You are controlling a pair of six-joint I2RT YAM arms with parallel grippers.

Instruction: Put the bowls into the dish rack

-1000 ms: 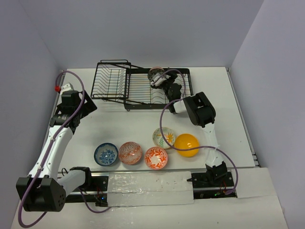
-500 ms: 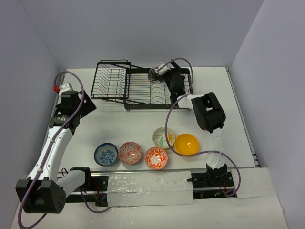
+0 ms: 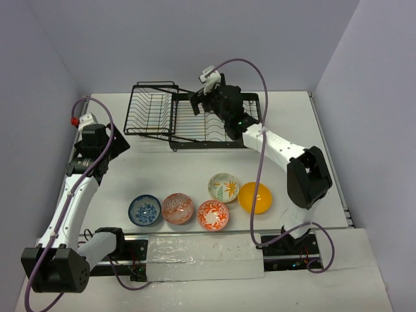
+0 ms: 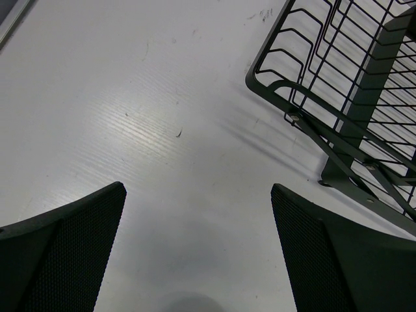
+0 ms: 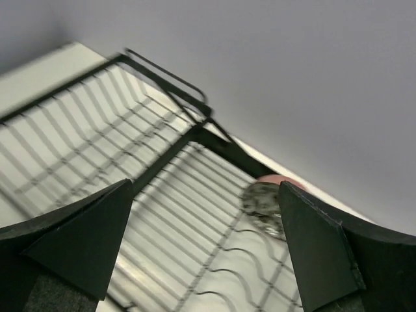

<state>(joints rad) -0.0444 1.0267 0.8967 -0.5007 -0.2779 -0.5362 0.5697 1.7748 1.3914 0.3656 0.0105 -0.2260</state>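
Reaching over the black wire dish rack at the far side of the table, the right arm holds the right gripper above the wires with its fingers spread wide and nothing between them. The wrist view is blurred, but the grey-black patterned bowl shows among the curved dividers near the rack's far rail, close to the right-hand finger and not touching it.

The rack lies close along the back wall, and its tilted basket section sits at the left end. The left gripper hangs over bare table just beside the basket's near corner, its jaws also wide apart and empty.

A broad open strip of white tabletop runs between the rack's front rail and the other bowls. The blue patterned bowl, pink-red patterned bowl and orange-red floral bowl stand close together in a row toward the near edge. The white leaf-patterned bowl and the plain orange-yellow bowl sit just beside each other to the right, the orange-yellow one under the right arm's purple cable. Walls close in the left, back and right edges.
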